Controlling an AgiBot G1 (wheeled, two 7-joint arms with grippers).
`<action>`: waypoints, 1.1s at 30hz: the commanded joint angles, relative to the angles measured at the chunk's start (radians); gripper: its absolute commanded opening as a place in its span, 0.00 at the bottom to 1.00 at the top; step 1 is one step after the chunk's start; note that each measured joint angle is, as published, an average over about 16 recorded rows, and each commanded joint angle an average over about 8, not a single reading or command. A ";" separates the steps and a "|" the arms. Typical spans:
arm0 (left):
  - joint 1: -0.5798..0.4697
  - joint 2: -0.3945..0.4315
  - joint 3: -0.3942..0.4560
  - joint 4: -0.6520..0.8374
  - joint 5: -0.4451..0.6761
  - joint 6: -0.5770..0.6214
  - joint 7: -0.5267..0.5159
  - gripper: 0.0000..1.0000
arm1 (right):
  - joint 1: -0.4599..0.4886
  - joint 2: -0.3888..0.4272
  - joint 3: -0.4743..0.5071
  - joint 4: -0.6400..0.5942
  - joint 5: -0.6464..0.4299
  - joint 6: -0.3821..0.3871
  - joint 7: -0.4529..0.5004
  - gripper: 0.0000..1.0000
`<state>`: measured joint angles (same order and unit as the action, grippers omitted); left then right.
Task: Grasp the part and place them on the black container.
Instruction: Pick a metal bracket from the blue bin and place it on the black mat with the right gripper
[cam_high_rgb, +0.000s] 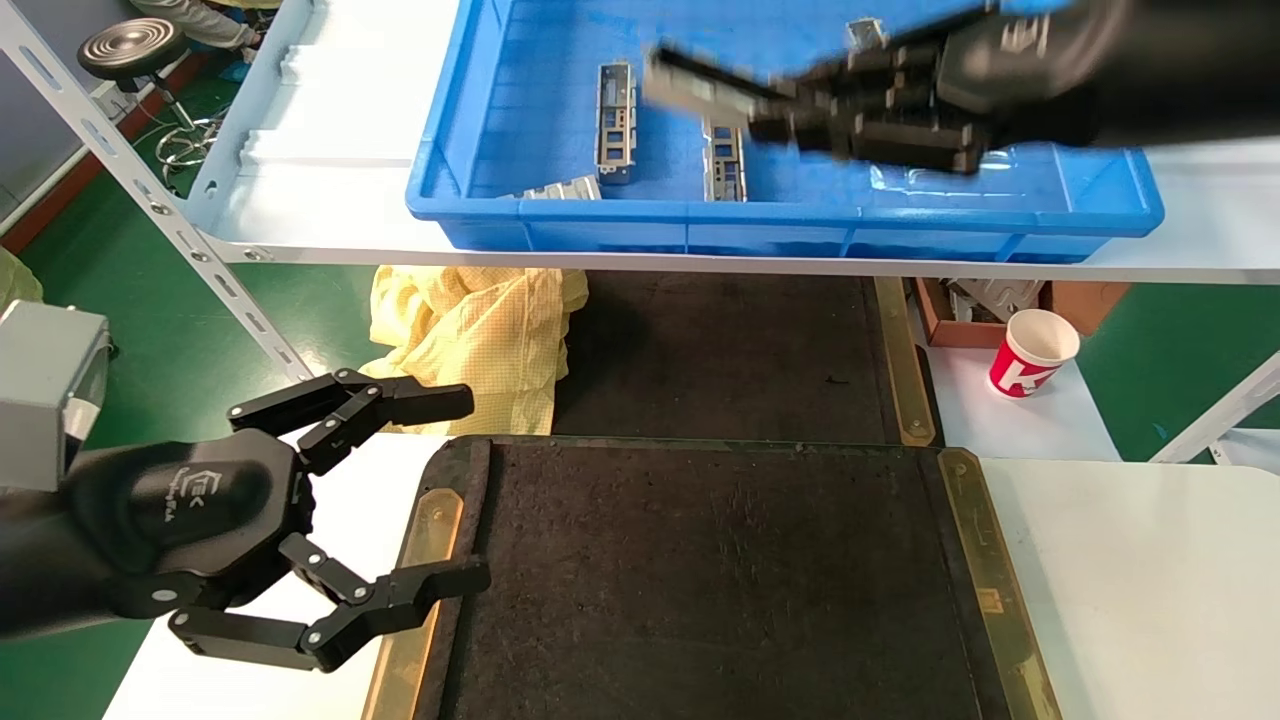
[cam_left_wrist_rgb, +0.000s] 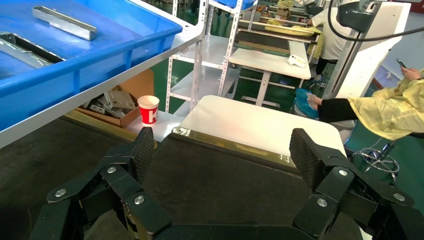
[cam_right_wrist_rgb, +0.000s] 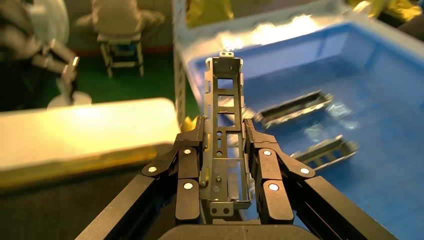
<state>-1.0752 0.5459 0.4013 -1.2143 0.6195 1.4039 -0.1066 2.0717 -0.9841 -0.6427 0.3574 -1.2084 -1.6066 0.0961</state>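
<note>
Part (cam_right_wrist_rgb: 224, 145) clamped in right gripper (cam_right_wrist_rgb: 224, 132) jaws above blue crate (cam_high_rgb: 780, 215), sticking far past fingertips; could twist or slip before tray (cam_high_rgb: 720, 580). Left gripper (cam_high_rgb: 450, 490) at tray edge, jaws wide, empty.

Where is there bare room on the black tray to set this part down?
The black tray is bare between its two brass strips. The open left gripper crowds its left edge. The right gripper, shut on a part, is over the blue crate, which holds more parts.

Motion-blurred right claw (cam_high_rgb: 790, 105) and part (cam_high_rgb: 700, 88)
</note>
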 joint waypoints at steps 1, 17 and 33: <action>0.000 0.000 0.000 0.000 0.000 0.000 0.000 1.00 | -0.033 0.022 -0.022 0.072 0.028 -0.005 0.011 0.00; 0.000 0.000 0.000 0.000 0.000 0.000 0.000 1.00 | -0.205 0.111 -0.245 0.308 0.252 0.037 -0.131 0.00; 0.000 0.000 0.000 0.000 0.000 0.000 0.000 1.00 | -0.287 -0.178 -0.311 0.018 0.152 0.132 -0.514 0.00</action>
<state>-1.0752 0.5459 0.4013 -1.2143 0.6195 1.4039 -0.1066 1.7810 -1.1579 -0.9498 0.3751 -1.0497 -1.4740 -0.4108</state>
